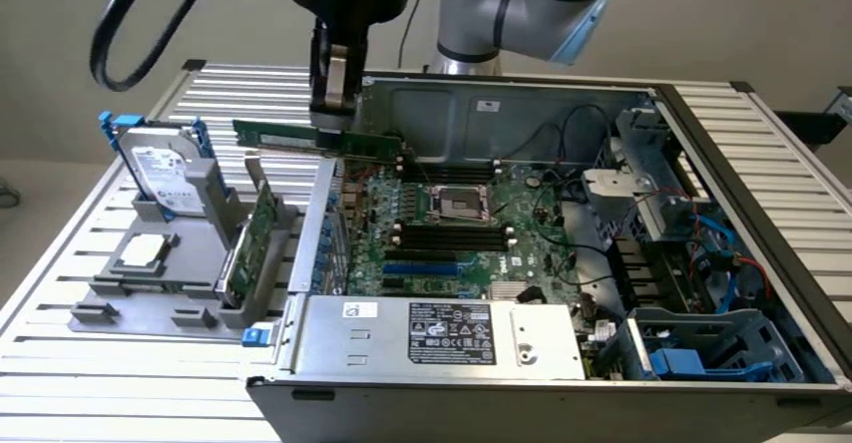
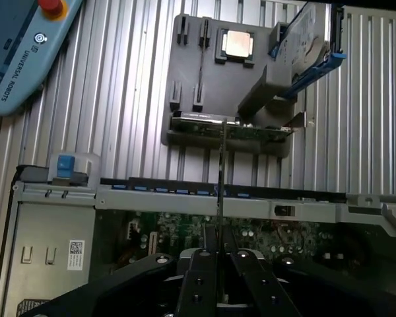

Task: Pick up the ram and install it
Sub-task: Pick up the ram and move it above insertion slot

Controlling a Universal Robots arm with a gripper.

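On the exterior view's left, a grey holder (image 1: pixel 134 308) is sitting on the slatted desk (image 1: pixel 80 383), carrying a hard drive (image 1: pixel 163 174) and an expansion card (image 1: pixel 253 253). Just right of it, the jaws are pinching the ram (image 1: pixel 279 136), almost closed across its broad faces near mid-length. The stick is hanging level in the air over the open case's (image 1: pixel 745 194) side wall. Further right, the black slots (image 1: pixel 453 231) are lying on the motherboard. The ram is looking light, stiff and fragile, so gripping the bare board, away from the contacts, is seeming safest.
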